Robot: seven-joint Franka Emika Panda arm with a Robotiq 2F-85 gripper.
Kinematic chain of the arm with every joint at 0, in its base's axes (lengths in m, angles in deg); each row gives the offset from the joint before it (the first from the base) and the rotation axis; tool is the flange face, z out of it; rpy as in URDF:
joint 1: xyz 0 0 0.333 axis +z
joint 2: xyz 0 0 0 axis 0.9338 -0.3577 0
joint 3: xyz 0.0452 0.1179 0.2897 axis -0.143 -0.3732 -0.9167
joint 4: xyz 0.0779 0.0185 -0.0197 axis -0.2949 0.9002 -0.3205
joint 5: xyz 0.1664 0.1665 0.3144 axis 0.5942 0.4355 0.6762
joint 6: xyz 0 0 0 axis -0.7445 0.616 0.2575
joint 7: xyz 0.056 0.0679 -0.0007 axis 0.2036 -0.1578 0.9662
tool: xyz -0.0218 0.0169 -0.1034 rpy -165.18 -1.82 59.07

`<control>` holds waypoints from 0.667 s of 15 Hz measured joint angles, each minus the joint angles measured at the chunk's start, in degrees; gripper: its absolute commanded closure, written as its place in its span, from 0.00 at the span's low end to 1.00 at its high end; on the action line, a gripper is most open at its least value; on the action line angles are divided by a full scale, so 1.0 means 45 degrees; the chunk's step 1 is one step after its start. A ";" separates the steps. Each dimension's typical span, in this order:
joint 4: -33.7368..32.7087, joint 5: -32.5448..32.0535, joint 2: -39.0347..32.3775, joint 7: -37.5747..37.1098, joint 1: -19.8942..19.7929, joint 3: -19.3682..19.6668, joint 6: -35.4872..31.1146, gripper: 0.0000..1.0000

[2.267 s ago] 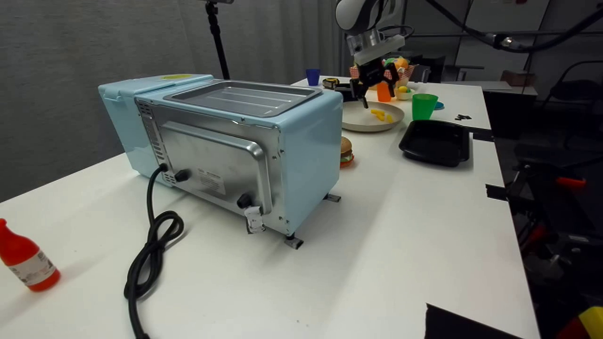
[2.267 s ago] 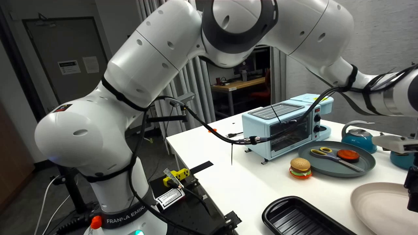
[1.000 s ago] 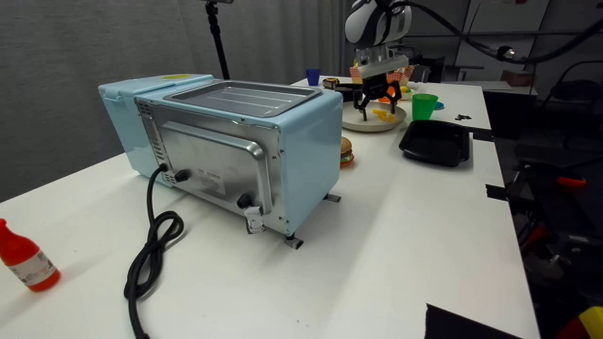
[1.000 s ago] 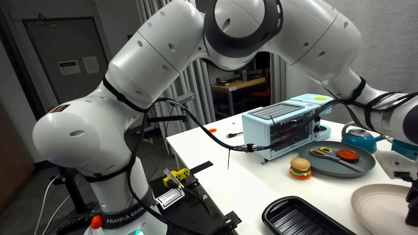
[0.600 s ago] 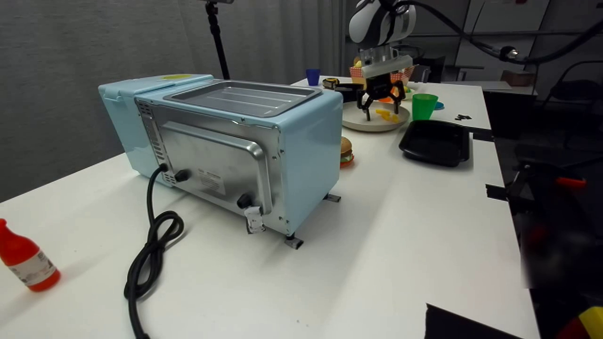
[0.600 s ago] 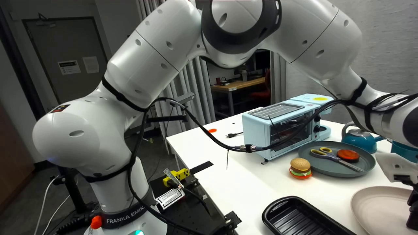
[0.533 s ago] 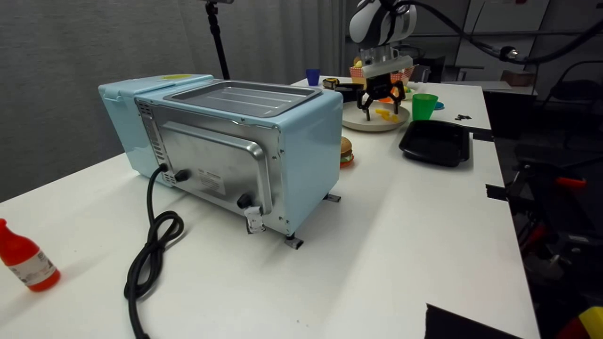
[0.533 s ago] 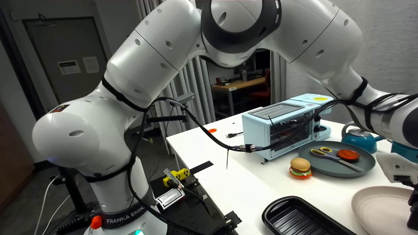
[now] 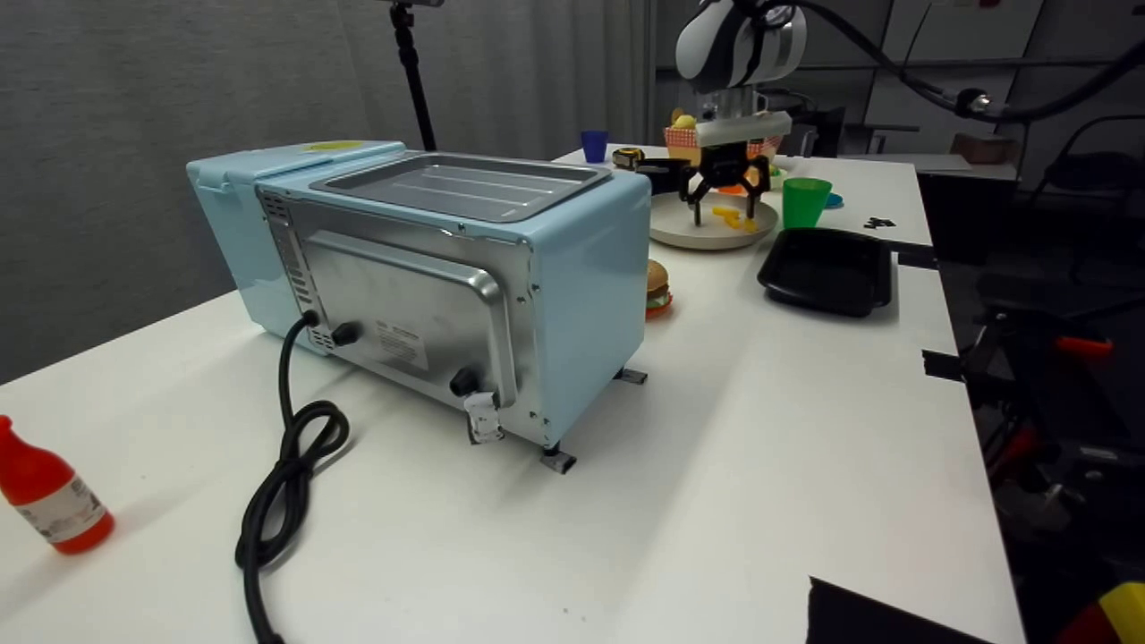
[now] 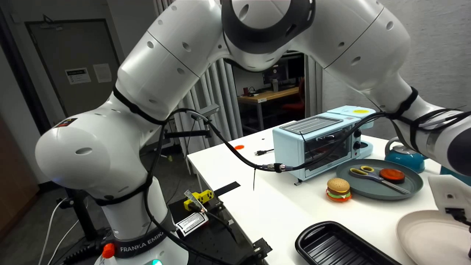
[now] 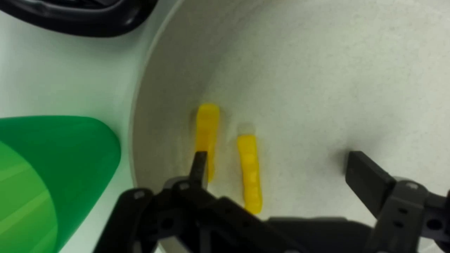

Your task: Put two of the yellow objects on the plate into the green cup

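Observation:
The whitish plate (image 11: 299, 88) lies under my gripper (image 11: 277, 154); it also shows in both exterior views (image 9: 675, 231) (image 10: 427, 235). My gripper (image 9: 724, 213) is open and points down, fingertips at or just above the plate. In the wrist view a yellow piece (image 11: 250, 172) lies between the fingers, nearer the left one. Another yellow piece (image 11: 207, 123) is partly hidden behind the left fingertip; I cannot tell if they touch. The yellow pieces (image 9: 735, 217) also show in an exterior view. The green cup (image 11: 77, 147) stands just beside the plate, also in an exterior view (image 9: 805, 202).
A black tray (image 9: 827, 273) lies close to the plate and cup; its corner shows in the wrist view (image 11: 88, 21). An orange container (image 9: 732, 189) is behind the gripper. A toy burger (image 10: 338, 190), a grey plate with scissors (image 10: 346, 176) and a blue toaster oven (image 10: 290, 154) stand nearby.
My open gripper has come down to the plate and moved toward the green cup, turning more upright. The plate and yellow pieces have shifted slightly toward the cup.

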 measured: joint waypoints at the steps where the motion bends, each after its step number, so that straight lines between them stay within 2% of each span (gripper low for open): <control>1: 0.0125 0.0000 0.0060 0.0041 -0.0007 0.0001 -0.0129 0.00; 7: 0.0844 0.0001 0.0308 0.0201 -0.0039 0.0039 -0.0717 0.00; 8: 0.0903 0.0001 0.0331 0.0201 -0.0039 0.0033 -0.0794 0.06; 9: 0.0940 0.0001 0.0348 0.0201 -0.0039 0.0026 -0.0836 0.26; 10: 0.0950 0.0002 0.0355 0.0201 -0.0039 0.0019 -0.0853 0.34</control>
